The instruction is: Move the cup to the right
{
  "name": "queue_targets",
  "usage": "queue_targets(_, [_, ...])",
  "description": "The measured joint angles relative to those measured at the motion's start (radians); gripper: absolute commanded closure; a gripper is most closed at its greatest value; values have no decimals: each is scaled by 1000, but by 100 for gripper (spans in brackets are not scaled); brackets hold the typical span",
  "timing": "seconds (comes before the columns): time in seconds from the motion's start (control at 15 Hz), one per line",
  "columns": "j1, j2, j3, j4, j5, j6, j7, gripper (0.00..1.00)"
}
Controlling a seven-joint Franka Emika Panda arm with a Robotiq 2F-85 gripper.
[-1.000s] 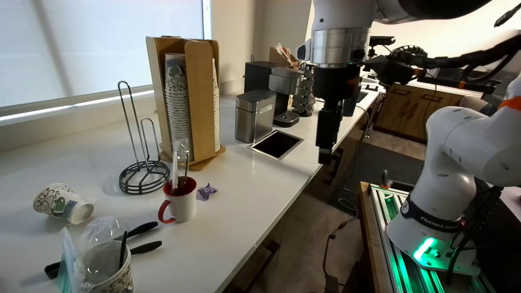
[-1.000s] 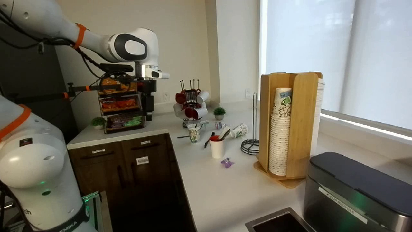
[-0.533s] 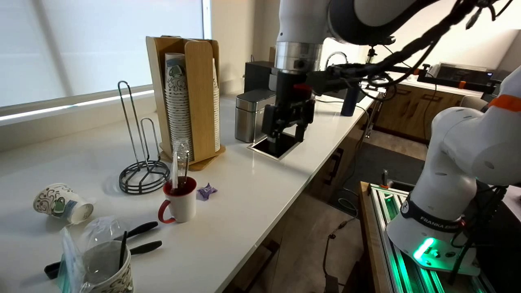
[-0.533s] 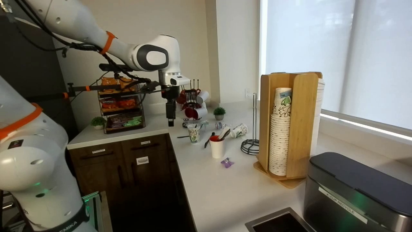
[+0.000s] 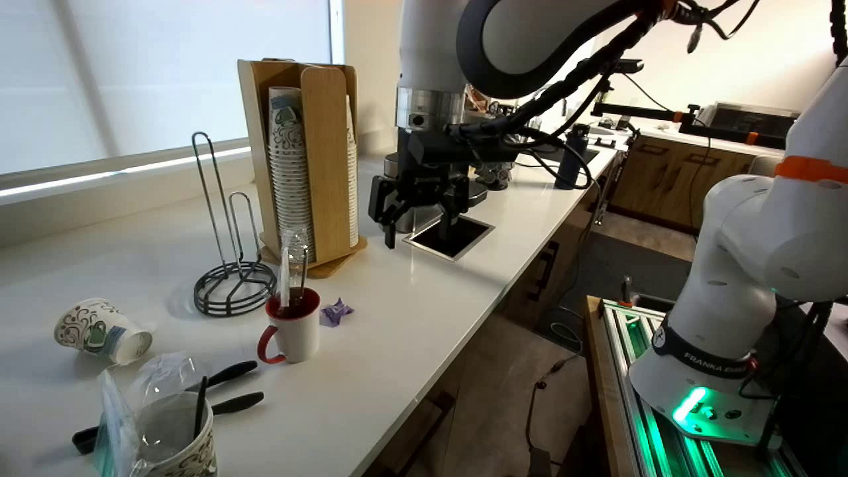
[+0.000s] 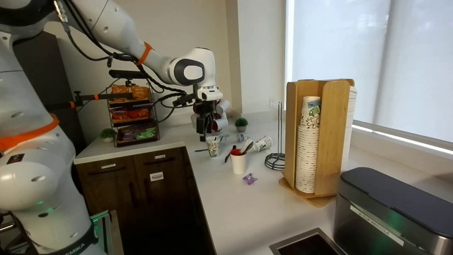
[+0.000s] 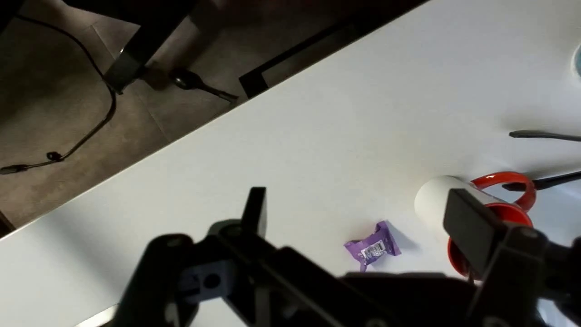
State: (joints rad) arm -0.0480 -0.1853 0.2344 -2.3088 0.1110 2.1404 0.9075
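Note:
A white mug point(image 5: 301, 339) with a red inside and red handle stands upright on the counter, holding wrapped utensils. It also shows in the other views point(image 6: 239, 165) point(image 7: 433, 198). I cannot make out a dark-red mug with a whitish inside on the counter. Red and white mugs point(image 6: 222, 123) hang on a rack, partly hidden behind my gripper point(image 6: 202, 136). In an exterior view the gripper point(image 5: 418, 237) is open and empty in the air, apart from the mug. In the wrist view the gripper point(image 7: 363, 220) has widely spaced fingers; one finger point(image 7: 470, 227) covers part of the mug.
A purple wrapper point(image 7: 373, 247) lies beside the mug. A patterned paper cup point(image 5: 199, 460) stands and another point(image 5: 93, 329) lies on its side. Black-handled utensils point(image 5: 233, 372), a wire stand point(image 5: 225, 311) and a wooden cup holder point(image 5: 324, 165) are nearby. The counter edge point(image 7: 181, 138) is close.
The arm has swung in over the counter, toward the mug's side, and the gripper has turned so both spread fingers show. The mug and the other objects have not moved.

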Motion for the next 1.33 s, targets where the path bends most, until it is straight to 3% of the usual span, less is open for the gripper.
queue_targets(0.2, [10,2,-12,2,-23,13,34,0])
queue_targets(0.4, [17,49,-12,5,-78,149,158,0])
queue_targets(0.67, [34,183,-17,49,-330,344,432,0])
queue_targets(0.87, [61,275,-57,116,-506,359,608,0])
queue_targets(1.33, [113,323,-91,156,-513,360,636,0])
